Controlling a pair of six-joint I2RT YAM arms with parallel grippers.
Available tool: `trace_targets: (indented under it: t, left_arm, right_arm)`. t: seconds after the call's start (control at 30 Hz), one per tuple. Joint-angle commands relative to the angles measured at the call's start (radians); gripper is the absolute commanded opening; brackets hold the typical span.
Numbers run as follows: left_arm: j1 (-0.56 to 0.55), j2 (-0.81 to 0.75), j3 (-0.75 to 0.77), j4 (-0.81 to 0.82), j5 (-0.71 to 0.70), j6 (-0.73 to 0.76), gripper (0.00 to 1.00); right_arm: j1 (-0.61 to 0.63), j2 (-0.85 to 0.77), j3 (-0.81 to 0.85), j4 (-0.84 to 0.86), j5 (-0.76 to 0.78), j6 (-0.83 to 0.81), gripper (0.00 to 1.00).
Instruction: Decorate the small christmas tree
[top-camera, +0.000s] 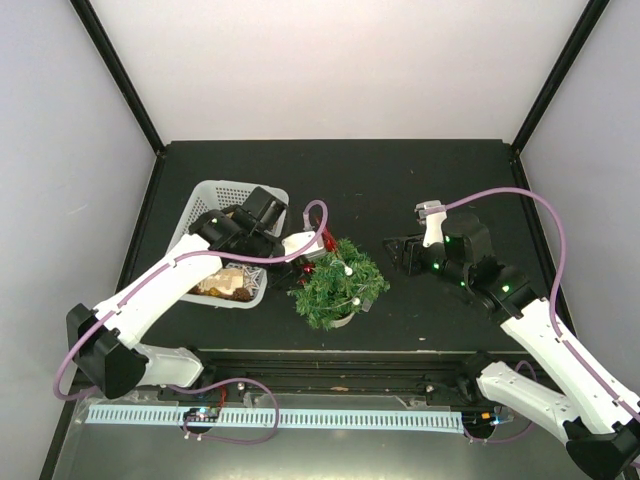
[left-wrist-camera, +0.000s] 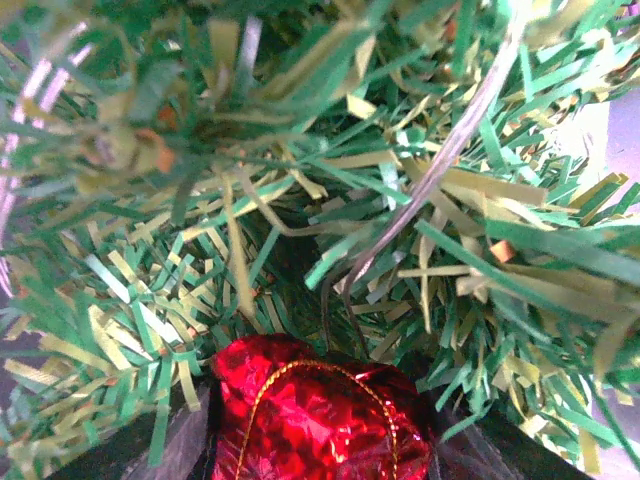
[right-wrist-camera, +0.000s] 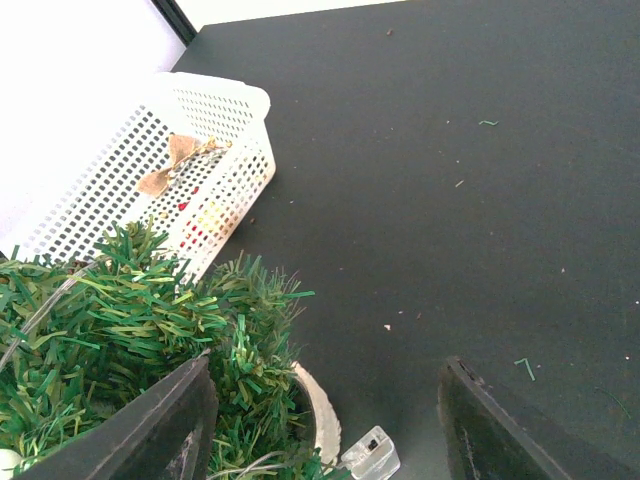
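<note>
Hanging a bauble: one ornament going onto the small christmas tree.

From above, the small christmas tree (top-camera: 338, 285), bushy dark-green needles in a round cream pot, stands by the near edge of the black surface (top-camera: 400, 180), just beside one white perforated plastic basket (top-camera: 215, 192). My left hand (top-camera: 303, 250) is pushed into its foliage and my right hand (top-camera: 395, 255) waits nearby. At my left wrist, one shiny red foil ornament (left-wrist-camera: 320, 420) sits between my fingers, though I cannot tell whether they pinch or merely flank it. Next I judge its loop must catch a branch. At my right wrist, the fingers are spread with nothing between them.
</note>
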Motion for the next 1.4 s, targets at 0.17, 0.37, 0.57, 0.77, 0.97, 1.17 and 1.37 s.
trace_targets:
  t: [0.17, 0.37, 0.57, 0.77, 0.97, 1.17, 1.37]
  left_arm:
    - [-0.008, -0.061, 0.003, -0.005, 0.012, 0.02, 0.55]
    - [-0.008, -0.067, 0.011, -0.002, 0.001, 0.02, 0.6]
    - [-0.007, -0.08, 0.018, -0.002, -0.033, 0.022, 0.66]
    - [-0.006, -0.105, 0.038, 0.006, -0.078, 0.017, 0.73]
    - [-0.004, -0.121, 0.058, 0.012, -0.106, 0.017, 0.76]
    - [0.011, -0.144, 0.078, 0.009, -0.143, 0.019, 0.76]
    - [0.13, -0.194, 0.117, -0.004, -0.087, 0.017, 0.76]
  right_arm:
    - [-0.003, -0.005, -0.006, 0.029, -0.015, -0.008, 0.62]
    - [-0.003, -0.006, -0.006, 0.026, -0.012, -0.008, 0.62]
    - [-0.003, -0.005, -0.006, 0.025, -0.01, -0.011, 0.62]
    - [-0.003, 0.0, -0.012, 0.028, -0.01, -0.013, 0.62]
    - [-0.003, 0.001, -0.009, 0.028, -0.008, -0.014, 0.62]
    - [-0.003, -0.003, -0.006, 0.021, -0.001, -0.019, 0.62]
    - [-0.003, -0.006, -0.008, 0.022, 0.005, -0.019, 0.62]
